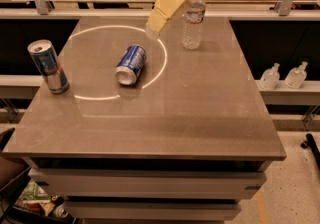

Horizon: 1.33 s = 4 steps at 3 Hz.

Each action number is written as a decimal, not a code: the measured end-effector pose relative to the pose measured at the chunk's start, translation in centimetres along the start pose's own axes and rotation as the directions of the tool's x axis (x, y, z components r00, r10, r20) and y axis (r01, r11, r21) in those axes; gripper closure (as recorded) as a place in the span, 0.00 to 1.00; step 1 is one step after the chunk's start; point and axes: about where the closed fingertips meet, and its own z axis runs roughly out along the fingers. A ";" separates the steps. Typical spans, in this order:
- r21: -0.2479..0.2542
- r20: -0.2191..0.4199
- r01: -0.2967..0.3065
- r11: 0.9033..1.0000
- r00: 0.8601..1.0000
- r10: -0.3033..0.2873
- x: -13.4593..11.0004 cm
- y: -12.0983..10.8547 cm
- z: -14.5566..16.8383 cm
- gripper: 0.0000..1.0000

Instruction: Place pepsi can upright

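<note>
The pepsi can (pixel 131 64) lies on its side on the counter (pixel 200 118), its silver end turned toward the near-left, inside a bright ring of reflected light (pixel 162 58). The gripper (pixel 151 27) hangs in the air just behind the can and slightly to its right, not touching it. It appears to hold nothing, though I cannot tell whether it is open or closed.

The main risk is probably rolling. A can on its side on a glossy counter will run off at a light, off-centre touch, so a descent that meets its curved wall instead of straddling it could push it away.

A plastic water bottle (pixel 192 20) stands upright behind and to the right of the can, near the arm. A wide swing there could knock it over.

A slim silver-blue can (pixel 48 66) stands well to the left of the pepsi can, and a runaway roll might reach it.

Released while tilted, the pepsi can would likely topple again.
</note>
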 end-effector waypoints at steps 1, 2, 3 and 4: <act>0.004 0.027 -0.004 1.000 1.000 0.003 -0.8 -0.1 0.1 0.00; -0.023 0.052 -0.049 0.999 0.997 0.050 -1.6 -0.6 0.6 0.00; -0.044 -0.012 -0.135 0.990 0.991 0.135 -2.5 0.1 3.0 0.00; -0.046 -0.065 -0.269 0.962 0.962 0.266 -2.9 2.1 5.5 0.00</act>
